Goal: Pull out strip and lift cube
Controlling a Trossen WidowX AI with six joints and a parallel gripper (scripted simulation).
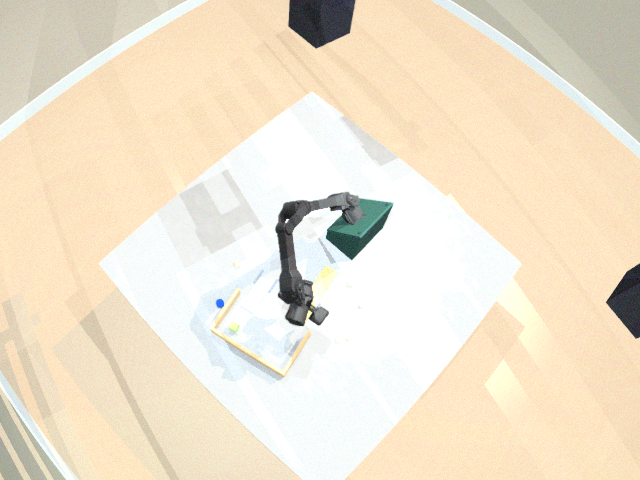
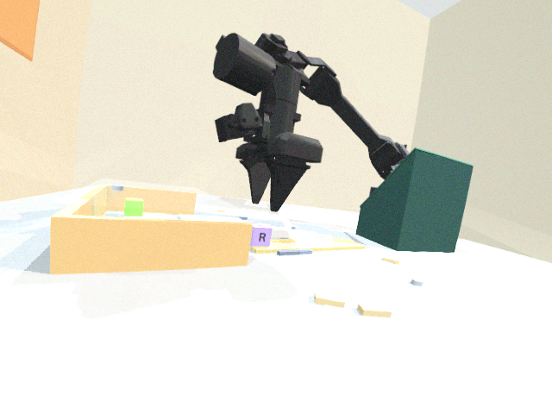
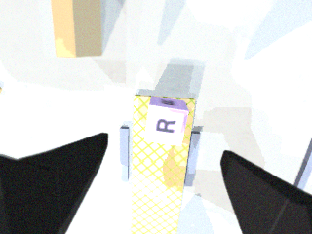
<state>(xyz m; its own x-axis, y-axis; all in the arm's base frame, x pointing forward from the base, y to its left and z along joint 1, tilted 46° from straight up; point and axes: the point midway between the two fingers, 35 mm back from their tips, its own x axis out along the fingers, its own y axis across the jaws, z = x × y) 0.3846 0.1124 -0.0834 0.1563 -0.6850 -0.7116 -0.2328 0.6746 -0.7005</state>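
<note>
The 1 gripper (image 1: 312, 316) (image 2: 266, 205) (image 3: 165, 147) is hanging above the yellow-patterned strip (image 1: 324, 281) (image 2: 329, 245) (image 3: 158, 195), its 2 fingers standing well apart, open and holding nothing. The purple cube (image 2: 261, 236) (image 3: 167, 123), marked R, is resting on the strip near 1 end. In the wrist view, 2 grey-blue rails (image 3: 125, 153) (image 3: 192, 158) are flanking the strip, 1 on each side. The strip is lying flat outside the 3-walled wooden frame (image 1: 249, 352) (image 2: 151, 242) (image 3: 88, 29). A green cube (image 1: 234, 327) (image 2: 134, 207) is sitting within that frame; a blue round object (image 1: 220, 303) is lying outside it. The arm is mounting on a dark green block (image 1: 361, 219) (image 2: 428, 204).
</note>
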